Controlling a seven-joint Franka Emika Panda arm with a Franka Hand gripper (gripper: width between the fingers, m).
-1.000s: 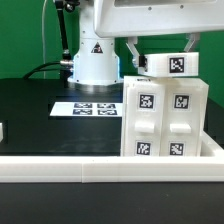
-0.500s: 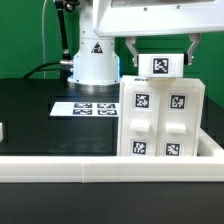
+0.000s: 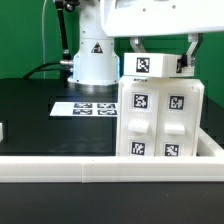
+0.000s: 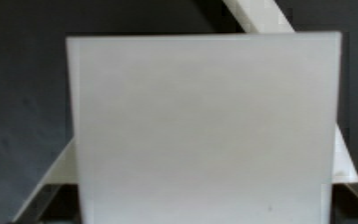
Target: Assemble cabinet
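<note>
The cabinet [image 3: 160,118] is a large white box standing upright at the exterior view's right, its front panels bearing small black-and-white tags. My gripper [image 3: 161,58] is right above its top and is shut on a small white panel [image 3: 150,66] that carries tags on at least two sides. One finger shows on each side of the panel. The panel hangs level at the cabinet's top edge; I cannot tell whether it touches. In the wrist view the panel [image 4: 197,130] fills the middle of the picture and hides the cabinet beneath it.
The marker board [image 3: 88,107] lies flat on the black table left of the cabinet. The white robot base [image 3: 92,60] stands behind it. A white rail [image 3: 90,166] runs along the front edge. A small white part [image 3: 3,130] lies at the far left.
My gripper has turned the tagged panel nearly in place at the cabinet's top.
</note>
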